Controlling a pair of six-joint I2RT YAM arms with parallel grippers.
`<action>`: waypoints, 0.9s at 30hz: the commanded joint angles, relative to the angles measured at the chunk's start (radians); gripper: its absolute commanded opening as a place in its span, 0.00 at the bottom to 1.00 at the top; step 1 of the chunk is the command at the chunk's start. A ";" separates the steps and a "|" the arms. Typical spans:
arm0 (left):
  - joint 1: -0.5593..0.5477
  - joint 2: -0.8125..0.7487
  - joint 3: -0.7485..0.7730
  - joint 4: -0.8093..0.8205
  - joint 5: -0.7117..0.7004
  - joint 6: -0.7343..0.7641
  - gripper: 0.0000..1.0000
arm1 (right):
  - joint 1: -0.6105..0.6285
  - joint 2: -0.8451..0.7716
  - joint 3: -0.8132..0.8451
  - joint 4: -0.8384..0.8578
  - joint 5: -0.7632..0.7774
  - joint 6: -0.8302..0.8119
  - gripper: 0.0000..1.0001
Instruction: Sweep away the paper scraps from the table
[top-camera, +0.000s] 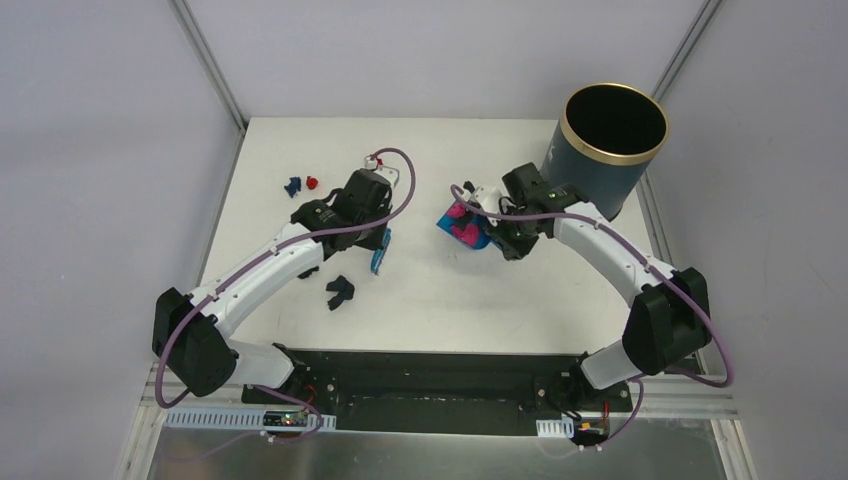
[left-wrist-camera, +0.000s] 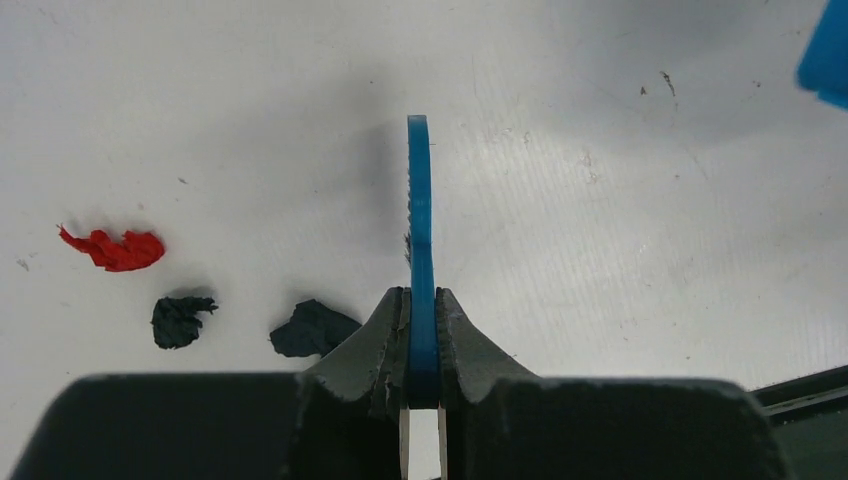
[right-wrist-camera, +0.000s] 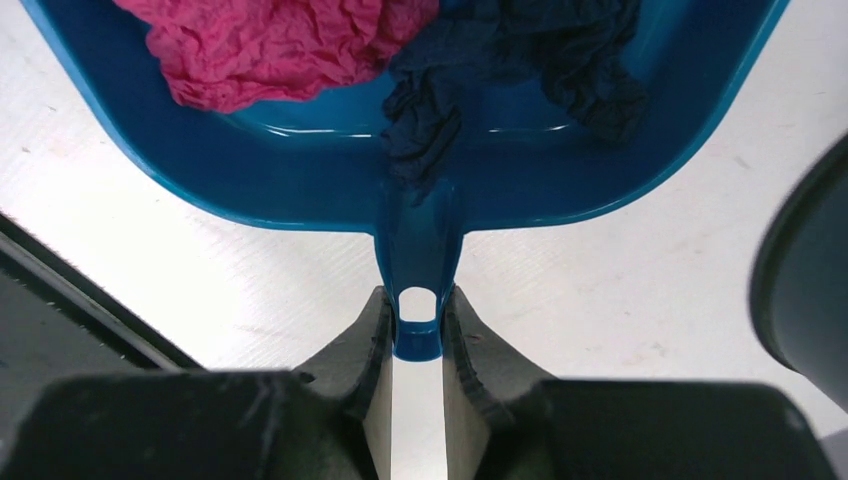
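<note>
The left claw (left-wrist-camera: 422, 305) pinches a thin blue brush (left-wrist-camera: 418, 190). A red scrap (left-wrist-camera: 115, 250) and two dark scraps (left-wrist-camera: 180, 320) lie on the white table (left-wrist-camera: 600, 200) beside it. The right claw (right-wrist-camera: 418, 315) pinches the handle of the blue dustpan (right-wrist-camera: 300, 205), which holds a pink scrap (right-wrist-camera: 270, 50) and a dark blue scrap (right-wrist-camera: 520, 60), near a big dark bin (top-camera: 610, 150).

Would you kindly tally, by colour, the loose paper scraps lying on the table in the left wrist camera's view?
Red scraps: 1
Dark scraps: 2
Total: 3
</note>
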 joint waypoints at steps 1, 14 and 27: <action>0.002 -0.057 -0.037 0.121 -0.014 0.012 0.00 | -0.007 -0.052 0.175 -0.148 -0.013 -0.017 0.00; 0.002 -0.057 -0.034 0.119 -0.009 0.030 0.00 | -0.079 -0.085 0.349 -0.293 -0.015 -0.052 0.00; 0.002 -0.009 -0.018 0.102 0.053 0.028 0.00 | -0.284 -0.042 0.672 -0.494 -0.019 -0.074 0.00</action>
